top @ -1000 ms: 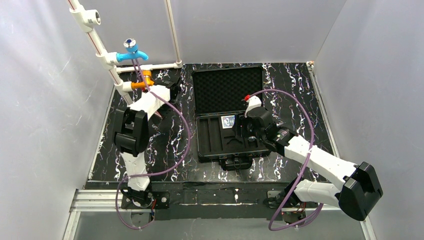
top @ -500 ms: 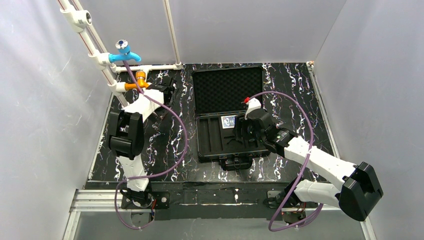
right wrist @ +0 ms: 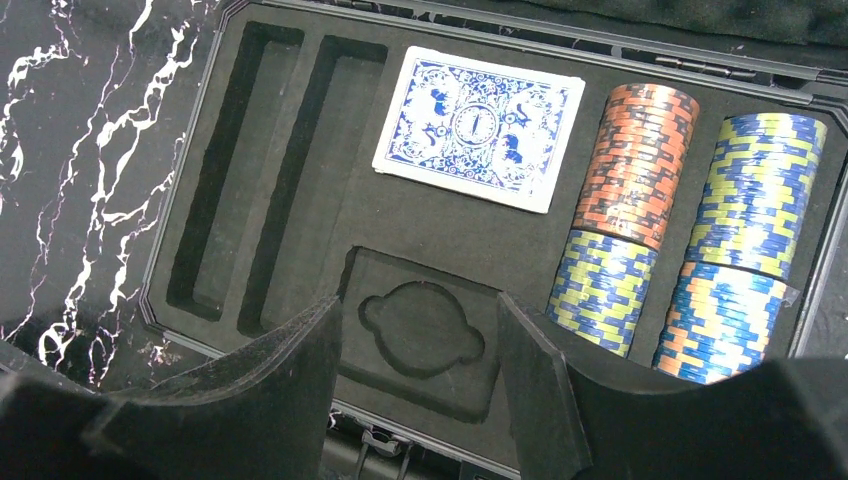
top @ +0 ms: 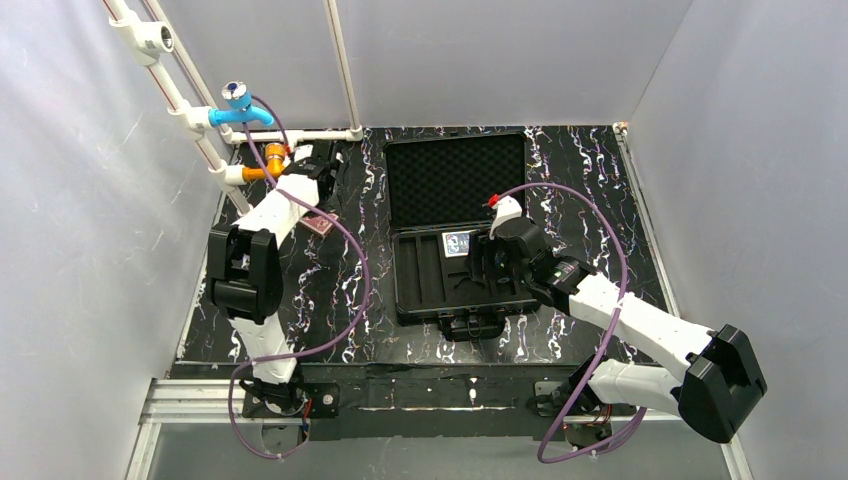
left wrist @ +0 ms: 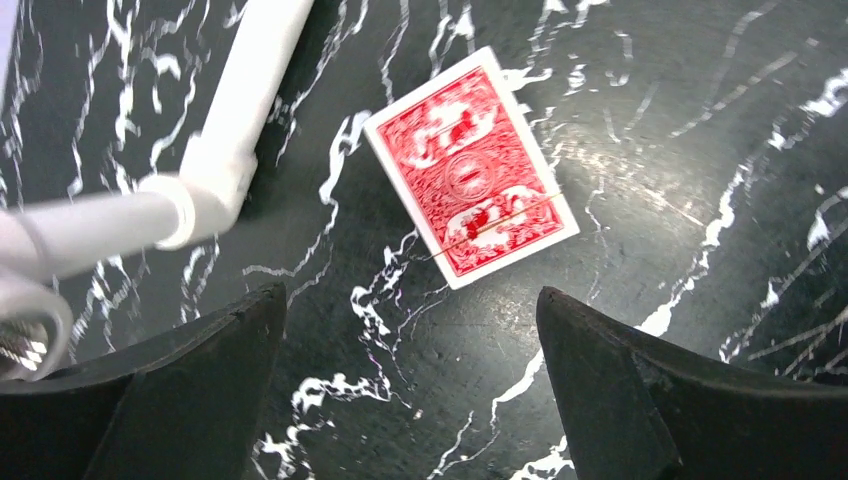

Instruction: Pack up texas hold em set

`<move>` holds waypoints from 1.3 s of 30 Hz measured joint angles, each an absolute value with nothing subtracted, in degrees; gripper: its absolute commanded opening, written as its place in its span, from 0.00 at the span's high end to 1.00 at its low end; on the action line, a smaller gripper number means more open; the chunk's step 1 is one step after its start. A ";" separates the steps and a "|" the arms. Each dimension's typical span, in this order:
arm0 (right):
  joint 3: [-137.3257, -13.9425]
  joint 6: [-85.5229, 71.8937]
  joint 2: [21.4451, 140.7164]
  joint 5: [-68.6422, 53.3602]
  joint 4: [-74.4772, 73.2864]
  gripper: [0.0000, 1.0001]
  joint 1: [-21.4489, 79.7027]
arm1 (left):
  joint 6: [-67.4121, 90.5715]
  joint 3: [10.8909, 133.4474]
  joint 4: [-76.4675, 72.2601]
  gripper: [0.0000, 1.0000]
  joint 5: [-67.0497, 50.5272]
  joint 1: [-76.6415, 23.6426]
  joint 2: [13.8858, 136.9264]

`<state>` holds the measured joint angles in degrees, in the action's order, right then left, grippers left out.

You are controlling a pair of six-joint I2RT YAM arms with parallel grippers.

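Flat red-backed card deck (left wrist: 470,182) on black marbled tabletop (left wrist: 640,120), far-left part, near white plastic pipe (left wrist: 240,110). Deck ahead of left pincer (left wrist: 410,300), beyond fingertips, roughly centred on gap, long axis diagonal to it. Fingers wide apart, empty. Left arm nearer: stretched forward, wrist pitched down. Right pincer (right wrist: 420,310) apart, empty, over tray of black hard plastic briefcase (right wrist: 180,300).

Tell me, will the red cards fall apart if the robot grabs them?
Probably not: a thin band seems to cross the red deck, so it should stay one block. Lying flat on the glossy table, it may slide when pushed. Being flat-sided, it shouldn't roll.
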<state>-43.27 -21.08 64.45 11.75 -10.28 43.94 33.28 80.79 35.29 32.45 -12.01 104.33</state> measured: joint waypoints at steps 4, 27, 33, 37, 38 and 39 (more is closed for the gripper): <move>-43.27 -21.08 64.45 11.38 -10.26 0.34 43.94 | 19.97 83.00 32.51 0.04 28.56 -11.66 104.44; -43.27 -21.04 64.07 11.16 -10.55 0.33 43.94 | -8.73 117.51 44.69 0.32 14.11 -6.09 130.06; -43.27 -21.04 64.12 10.76 -10.55 0.33 43.94 | -9.56 120.46 48.75 0.32 10.48 -4.56 130.85; -43.27 -21.04 64.14 10.48 -10.55 0.33 43.94 | -9.63 121.03 50.50 0.32 9.80 -3.33 130.98; -43.27 -21.02 64.14 10.39 -10.57 0.33 43.94 | -9.74 121.03 50.81 0.32 9.80 -3.09 130.98; -43.27 -21.04 64.14 10.33 -10.55 0.33 43.94 | -9.91 121.03 51.05 0.32 9.85 -2.94 130.98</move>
